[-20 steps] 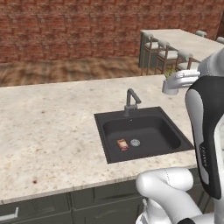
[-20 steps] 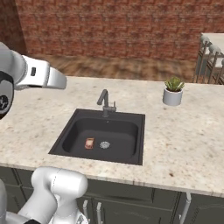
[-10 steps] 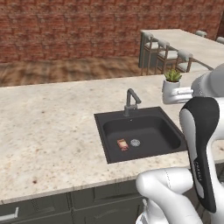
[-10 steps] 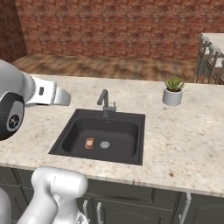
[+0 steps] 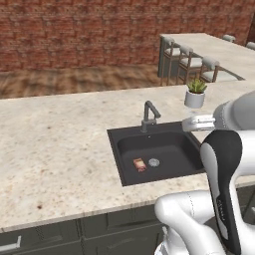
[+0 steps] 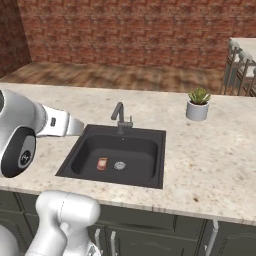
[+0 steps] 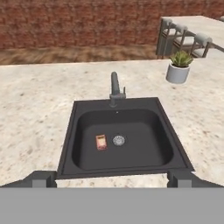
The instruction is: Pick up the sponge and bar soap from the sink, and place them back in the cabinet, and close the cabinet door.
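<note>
Because the bar soap [image 7: 101, 141] lies flat on the dark floor of the sink [image 7: 70, 131], just left of the round drain [image 7: 118, 140] near the middle of the hand view, the likeliest trouble is a poor pinch: a thin bar offers little height above the basin floor, so the fingers could scrape the bottom or skate off the paler rim if the descent is not square to it. A second risk, as I judge it, is the faucet [image 7: 115, 89] standing at the basin's upper edge in that view, which the wrist could brush on a steep approach, and the sink walls, which leave limited room for widely spread fingers. The sponge cannot be made out in the basin from these views, so hunting for it could cost time. The potted plant [image 6: 198, 104] sits well apart on the countertop [image 6: 210, 160], at the upper right of the right base view, and should not interfere. The claw [image 7: 112, 177] hangs above the sink's near edge, fully released, its tips at the lower corners of the hand view, holding and touching nothing.
</note>
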